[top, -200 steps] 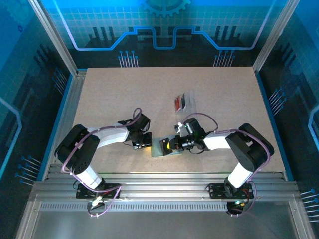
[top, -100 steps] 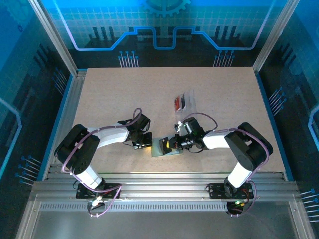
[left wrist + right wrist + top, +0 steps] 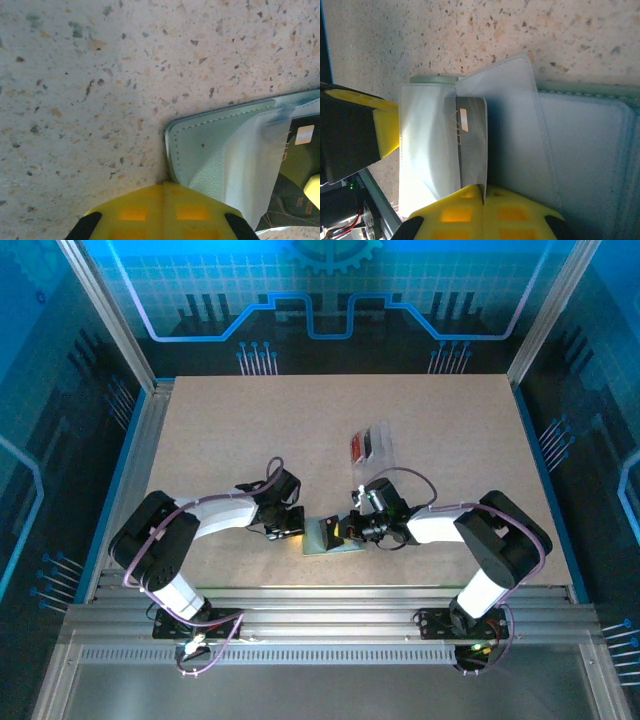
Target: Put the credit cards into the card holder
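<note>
The pale grey-green card holder (image 3: pixel 322 538) lies near the table's front, between both grippers. My left gripper (image 3: pixel 167 187) is shut, its yellow tip touching the near edge of the card holder (image 3: pixel 210 150). My right gripper (image 3: pixel 483 189) is shut on the black credit card (image 3: pixel 472 145), pinching one end. The card stands on edge against a pale inner flap of the open card holder (image 3: pixel 585 150). In the left wrist view the black card (image 3: pixel 295 160) sits half behind that flap. A red credit card (image 3: pixel 358 447) lies farther back in a clear pouch.
The clear pouch (image 3: pixel 372 443) rests mid-table beyond the right arm, a dark thing beside the red card in it. The left gripper's yellow finger (image 3: pixel 385 132) is at the holder's far edge in the right wrist view. Metal rails (image 3: pixel 320 610) border the table's front.
The right gripper has shifted very slightly toward the holder with the black card. The left arm has stayed still.
</note>
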Tool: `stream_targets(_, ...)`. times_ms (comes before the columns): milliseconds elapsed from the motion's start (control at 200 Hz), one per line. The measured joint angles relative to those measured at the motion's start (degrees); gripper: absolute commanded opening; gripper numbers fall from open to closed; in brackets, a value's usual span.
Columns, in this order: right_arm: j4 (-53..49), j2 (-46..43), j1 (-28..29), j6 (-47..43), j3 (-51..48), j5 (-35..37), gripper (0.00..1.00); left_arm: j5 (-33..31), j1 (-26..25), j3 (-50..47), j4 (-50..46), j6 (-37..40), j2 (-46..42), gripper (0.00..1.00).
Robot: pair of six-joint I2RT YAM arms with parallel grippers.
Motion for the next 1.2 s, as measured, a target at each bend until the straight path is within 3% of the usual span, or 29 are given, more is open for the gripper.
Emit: stream_targets(1201, -5.92, -1.79, 2.95, 5.4, 1.73, 7.96, 0.0, -0.85, -0.5, -0.37, 0.5, -0.02, -0.24, 0.0)
